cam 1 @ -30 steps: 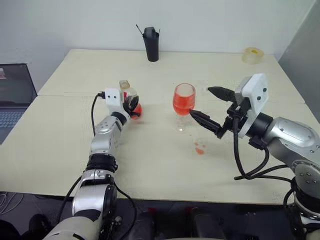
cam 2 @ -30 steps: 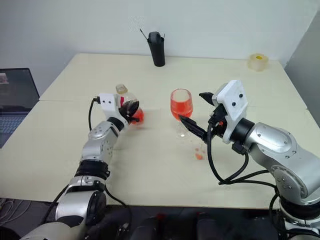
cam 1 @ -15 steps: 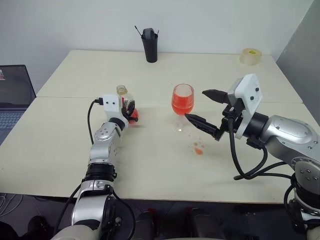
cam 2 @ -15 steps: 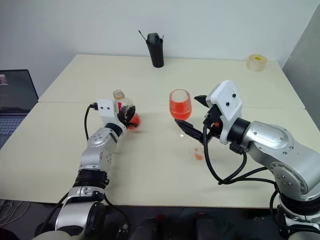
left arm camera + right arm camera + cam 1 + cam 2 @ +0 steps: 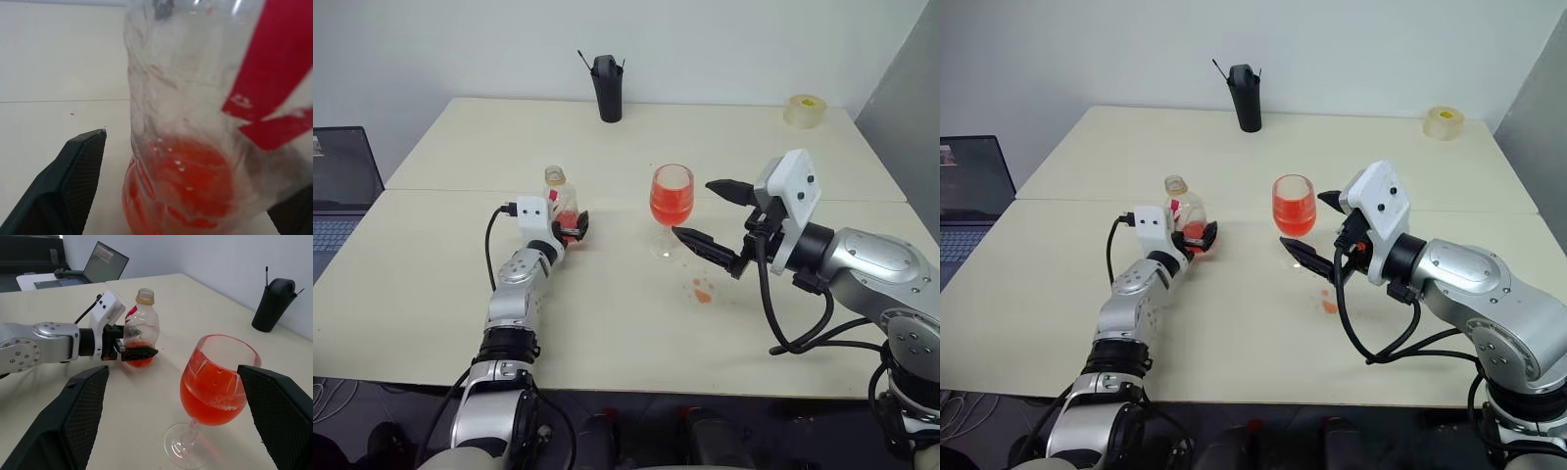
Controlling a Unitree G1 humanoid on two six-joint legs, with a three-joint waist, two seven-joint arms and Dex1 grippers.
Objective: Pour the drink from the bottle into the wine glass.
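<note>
Presently the bottle (image 5: 562, 195) stands upright on the surface (image 5: 607, 333), left of centre, uncapped, with a little red-orange drink (image 5: 181, 196) pooled at its base. The left tool (image 5: 570, 223) has its fingers spread apart on either side of the bottle's lower body; the left wrist view shows a gap between one finger (image 5: 73, 181) and the bottle wall, along with droplets inside the clear plastic and a red label patch. The wine glass (image 5: 672, 208) stands near the middle of the surface, its bowl roughly half full of the drink. The right tool (image 5: 705, 215) is spread wide just beside the glass, not touching it; the right wrist view shows the glass foot and stem clearly. Small red spill marks (image 5: 703, 291) lie on the surface in front of the glass. A black cup (image 5: 607, 87) and a tape roll (image 5: 804, 109) sit near the far edge, well apart. Open surface remains between bottle and glass.
</note>
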